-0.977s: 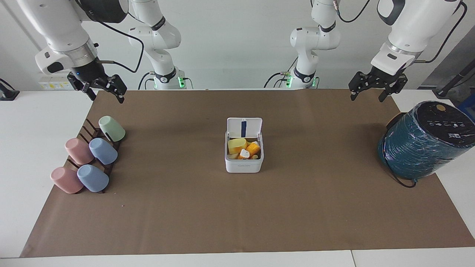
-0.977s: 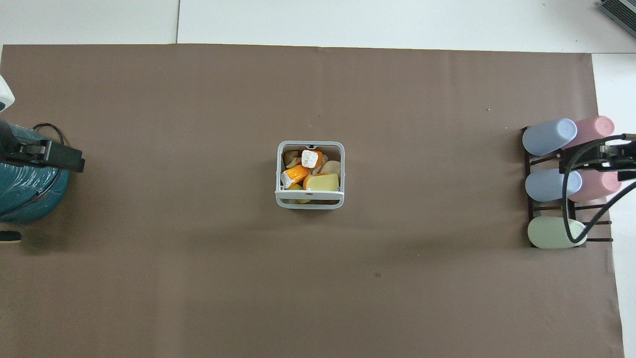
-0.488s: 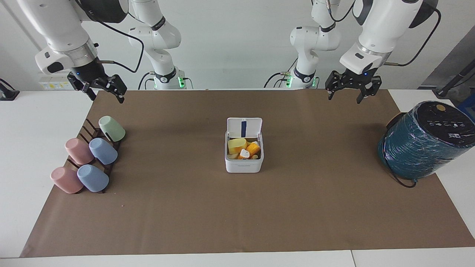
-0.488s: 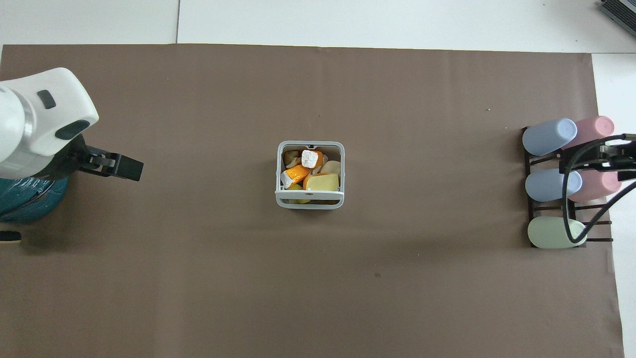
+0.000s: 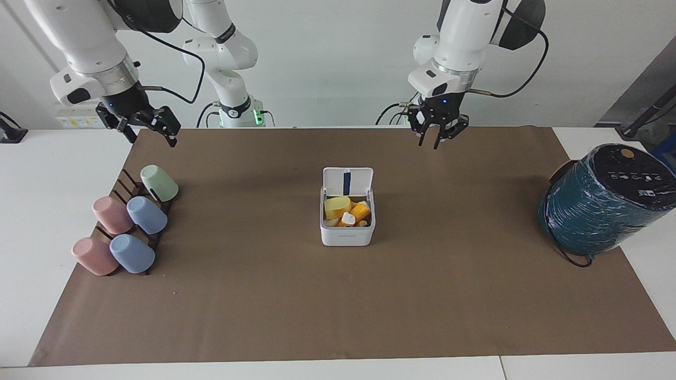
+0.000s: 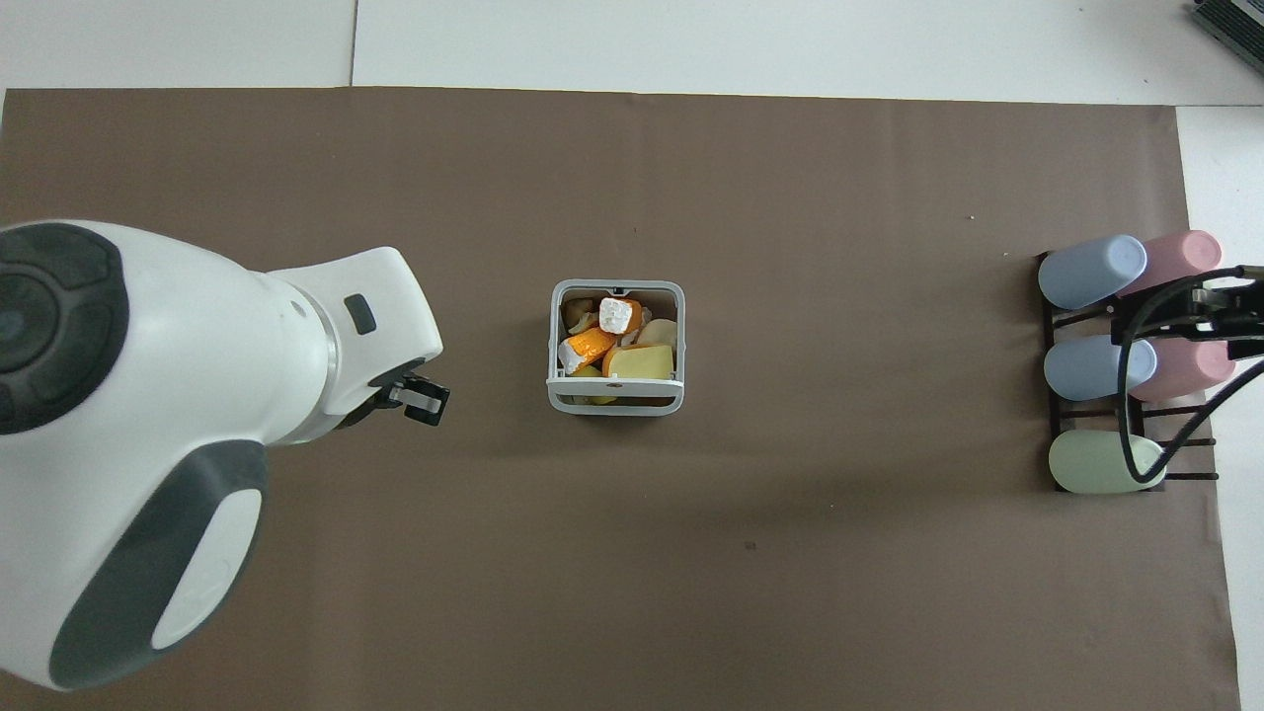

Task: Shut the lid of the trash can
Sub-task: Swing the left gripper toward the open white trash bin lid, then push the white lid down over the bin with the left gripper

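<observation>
The small white trash can [image 5: 347,236] stands in the middle of the brown mat, with yellow and orange scraps inside. Its lid [image 5: 348,181] stands upright on the side nearer to the robots, with the dark blue strip showing. In the overhead view the trash can's rim [image 6: 554,346] shows, and the lid [image 6: 615,395] is seen edge-on. My left gripper [image 5: 435,140] hangs in the air over the mat, toward the left arm's end from the can, fingers apart and empty; it also shows in the overhead view [image 6: 427,403]. My right gripper [image 5: 149,132] waits open above the cup rack.
A dark rack with several pastel cups [image 5: 127,224] sits at the right arm's end of the mat. A large teal wrapped cylinder with a black top [image 5: 602,203] sits at the left arm's end. The brown mat [image 5: 338,316] covers most of the table.
My left arm has swung from above the teal cylinder toward the middle of the table, nearer the trash can, and its wrist has turned. The right arm and the lid have not moved.
</observation>
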